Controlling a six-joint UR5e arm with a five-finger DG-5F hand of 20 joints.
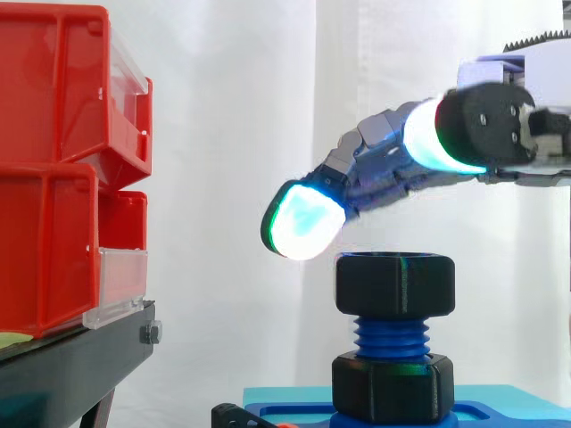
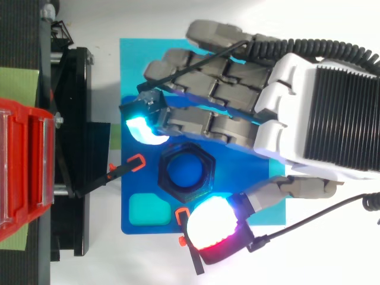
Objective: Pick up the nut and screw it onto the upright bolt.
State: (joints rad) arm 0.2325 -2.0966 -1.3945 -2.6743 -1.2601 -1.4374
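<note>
No text, number, brand or sign can be read in either view. The clear label holders (image 1: 120,283) on the fronts of the red bins (image 1: 49,232) carry no legible print, and the nut (image 1: 395,283) and the bolt (image 1: 391,337) bear no readable marking.
</note>
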